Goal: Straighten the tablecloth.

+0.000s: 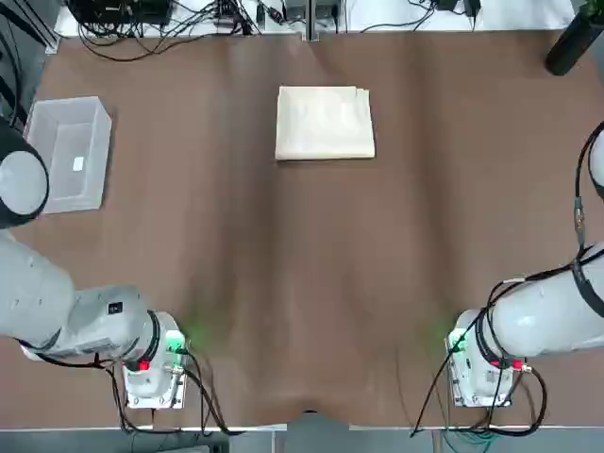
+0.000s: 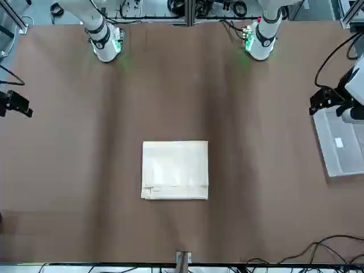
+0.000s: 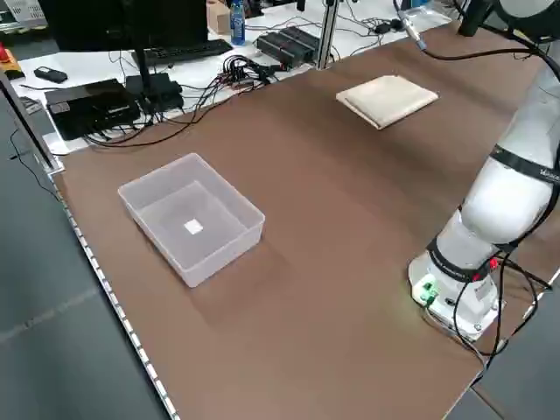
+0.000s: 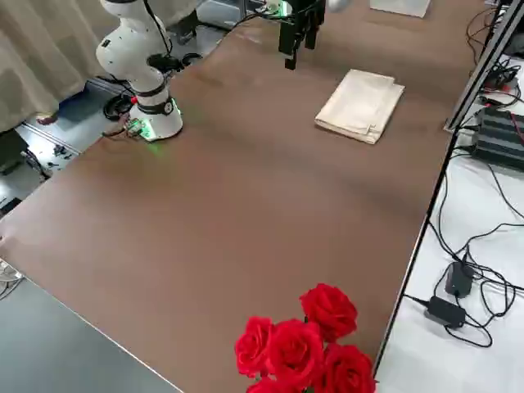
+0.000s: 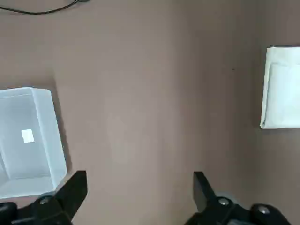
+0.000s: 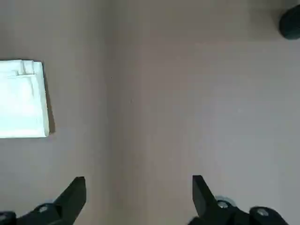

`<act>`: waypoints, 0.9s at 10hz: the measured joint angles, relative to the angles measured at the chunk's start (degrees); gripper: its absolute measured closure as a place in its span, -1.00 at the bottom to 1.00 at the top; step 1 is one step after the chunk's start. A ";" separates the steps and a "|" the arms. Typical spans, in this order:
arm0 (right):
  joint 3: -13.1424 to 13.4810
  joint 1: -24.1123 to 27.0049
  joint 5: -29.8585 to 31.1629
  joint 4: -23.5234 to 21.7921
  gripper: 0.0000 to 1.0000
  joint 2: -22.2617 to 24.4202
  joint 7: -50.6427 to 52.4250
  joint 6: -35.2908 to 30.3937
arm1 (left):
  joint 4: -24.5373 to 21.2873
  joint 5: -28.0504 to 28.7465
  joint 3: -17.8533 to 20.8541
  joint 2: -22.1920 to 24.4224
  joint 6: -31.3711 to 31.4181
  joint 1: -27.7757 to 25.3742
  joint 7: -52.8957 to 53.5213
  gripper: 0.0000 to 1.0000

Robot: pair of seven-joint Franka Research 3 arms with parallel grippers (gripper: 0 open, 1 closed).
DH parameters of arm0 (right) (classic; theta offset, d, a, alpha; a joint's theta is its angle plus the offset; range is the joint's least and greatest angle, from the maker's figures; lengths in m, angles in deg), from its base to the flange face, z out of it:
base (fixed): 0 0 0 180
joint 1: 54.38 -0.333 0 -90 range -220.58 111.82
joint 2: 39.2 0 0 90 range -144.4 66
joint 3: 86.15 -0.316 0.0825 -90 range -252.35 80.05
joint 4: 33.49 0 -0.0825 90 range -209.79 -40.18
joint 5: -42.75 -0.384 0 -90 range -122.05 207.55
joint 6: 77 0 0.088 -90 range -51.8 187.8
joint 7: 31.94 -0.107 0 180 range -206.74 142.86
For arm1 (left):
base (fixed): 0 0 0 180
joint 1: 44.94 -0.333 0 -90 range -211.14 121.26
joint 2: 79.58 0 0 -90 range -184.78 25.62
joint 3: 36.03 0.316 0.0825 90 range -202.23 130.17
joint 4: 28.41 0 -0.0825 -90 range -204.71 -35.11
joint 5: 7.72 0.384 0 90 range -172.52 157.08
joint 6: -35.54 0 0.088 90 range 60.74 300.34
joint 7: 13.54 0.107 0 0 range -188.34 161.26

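The tablecloth (image 1: 325, 123) is a cream fabric sheet folded into a small rectangle. It lies flat on the brown table covering, toward the far middle of the table (image 2: 174, 169). My left gripper (image 5: 138, 187) hangs open above the table's left side, near a clear bin, with nothing between its fingers. The cloth (image 5: 283, 86) shows well off to its side. My right gripper (image 6: 139, 190) is open and empty too, raised over the right side of the table, and the cloth (image 6: 21, 98) lies well apart from it. Neither gripper touches the cloth.
A clear plastic bin (image 1: 68, 151) with a small white tag inside stands at the left edge. Red roses (image 4: 307, 344) in a dark vase (image 1: 576, 38) stand at the far right corner. Cables and electronics (image 3: 131, 83) lie beyond the far edge.
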 joint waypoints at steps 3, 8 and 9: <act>-1.22 1.49 0.01 0.00 -1.00 0.00 -0.16 0.04 | 0.00 0.00 0.12 0.07 0.00 -0.12 0.27 -0.99; -2.99 -4.29 -2.99 -0.95 -0.98 -1.90 -0.93 6.69 | -0.05 0.00 0.28 0.05 0.00 -0.09 0.42 -0.99; -3.13 -6.11 -4.34 -1.31 -0.97 -4.59 -2.20 9.99 | -0.18 0.00 0.27 -0.10 -0.06 -0.09 0.42 -0.99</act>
